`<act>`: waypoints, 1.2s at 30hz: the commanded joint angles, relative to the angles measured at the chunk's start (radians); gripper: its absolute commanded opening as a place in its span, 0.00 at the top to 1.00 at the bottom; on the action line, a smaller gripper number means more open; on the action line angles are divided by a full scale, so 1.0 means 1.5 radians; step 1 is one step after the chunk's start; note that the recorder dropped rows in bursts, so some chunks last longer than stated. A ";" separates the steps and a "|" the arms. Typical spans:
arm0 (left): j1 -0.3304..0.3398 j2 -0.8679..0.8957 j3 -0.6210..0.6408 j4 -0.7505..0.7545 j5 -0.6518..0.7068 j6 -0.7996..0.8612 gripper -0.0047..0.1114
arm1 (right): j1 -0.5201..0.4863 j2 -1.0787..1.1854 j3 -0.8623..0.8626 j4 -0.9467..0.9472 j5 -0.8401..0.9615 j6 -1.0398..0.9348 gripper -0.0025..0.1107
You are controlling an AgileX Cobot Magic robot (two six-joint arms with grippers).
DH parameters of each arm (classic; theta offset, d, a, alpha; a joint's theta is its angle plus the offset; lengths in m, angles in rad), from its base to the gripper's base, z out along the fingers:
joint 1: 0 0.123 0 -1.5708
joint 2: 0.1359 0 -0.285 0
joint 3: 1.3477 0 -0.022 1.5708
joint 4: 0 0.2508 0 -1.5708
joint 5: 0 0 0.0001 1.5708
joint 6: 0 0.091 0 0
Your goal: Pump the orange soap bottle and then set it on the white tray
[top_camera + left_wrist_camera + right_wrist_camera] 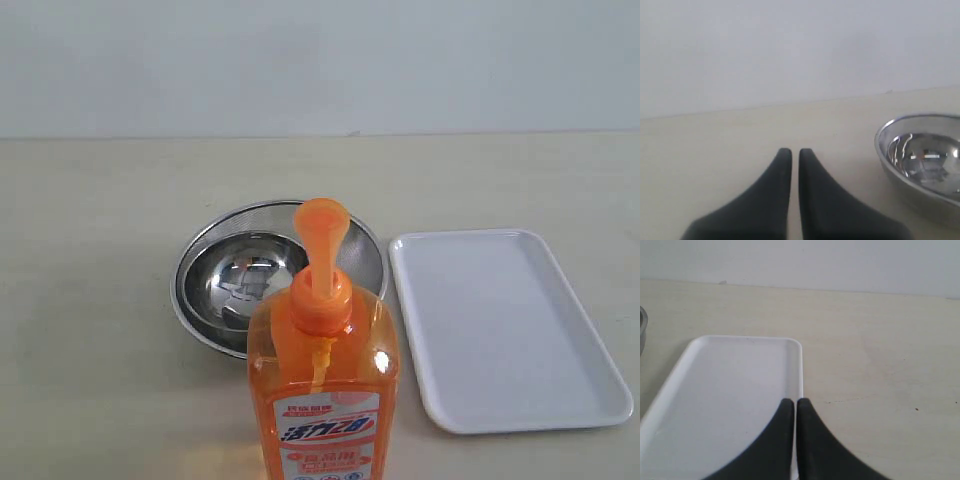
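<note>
Orange soap bottle (pixel 322 380), lower centre, untouched — left hand (pixel 791 152), right hand (pixel 792 402) clenched empty (off-centre pumping could topple it).

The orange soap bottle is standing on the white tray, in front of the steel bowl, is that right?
No. The orange soap bottle stands beside the white tray, not on it, as the exterior view shows. It is indeed in front of the steel bowl.

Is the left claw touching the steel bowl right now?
Apart. The left wrist view shows the left claw, shut and empty, with a bare strip of table between its tips and the rim of the steel bowl.
</note>
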 commanded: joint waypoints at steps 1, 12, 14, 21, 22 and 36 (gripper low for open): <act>0.001 -0.002 0.002 0.000 -0.121 0.005 0.92 | -0.002 -0.004 0.000 0.001 -0.009 -0.001 0.98; 0.001 0.054 -0.078 -0.002 -0.191 -0.016 0.92 | -0.002 -0.004 0.000 0.001 -0.009 -0.001 0.98; 0.001 0.117 -0.128 0.000 -0.175 -0.015 0.92 | -0.002 -0.004 0.000 0.001 -0.009 -0.001 0.98; 0.001 0.365 -0.257 -0.027 -0.033 -0.015 0.92 | -0.002 -0.004 0.000 0.001 -0.009 -0.001 0.98; 0.001 0.396 -0.264 -0.041 -0.021 -0.015 0.92 | -0.002 -0.004 0.000 0.001 -0.009 -0.001 0.98; 0.001 0.476 -0.266 -0.047 -0.076 -0.015 0.92 | -0.002 -0.004 0.000 0.001 -0.009 -0.001 0.98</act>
